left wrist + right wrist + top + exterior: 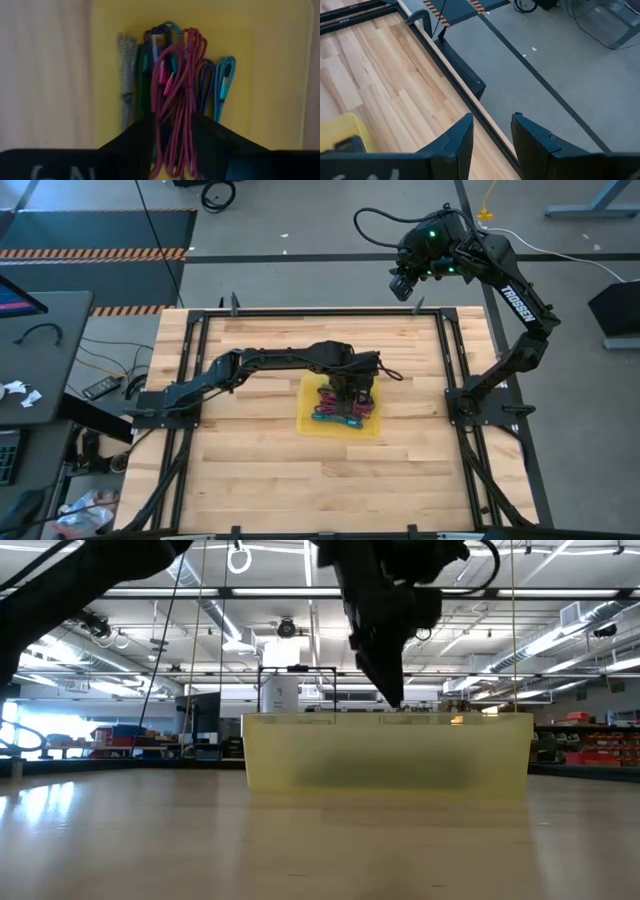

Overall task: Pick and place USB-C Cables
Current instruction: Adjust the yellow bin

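My left gripper (350, 393) points down into the square yellow tray (310, 426) at the table's middle and is part open above a magenta USB-C cable (176, 95). Other bundled cables lie side by side on the tray floor under it: grey (127, 75), dark green (142, 80), purple (205, 82) and teal (225, 80). In the low view the left gripper (388, 680) ends just above the tray's near wall (388, 752), which hides the cables. My right gripper (402, 285) hangs open above the table's far edge, and its fingers (492, 127) touch nothing. My left gripper is over the magenta cable bundle with its two fingers (142, 132) part open, coming from above and pointing down. The bundle's looped end (187, 42) reaches out past the fingertips, over the other cables. It lies in the tray.
A black metal frame (445, 350) runs round the wooden table top (260, 470). Bare wood lies on all sides of the tray. Beyond the far edge is grey floor (560, 60) with striped tape. A dark desk (40, 340) stands off the table's left.
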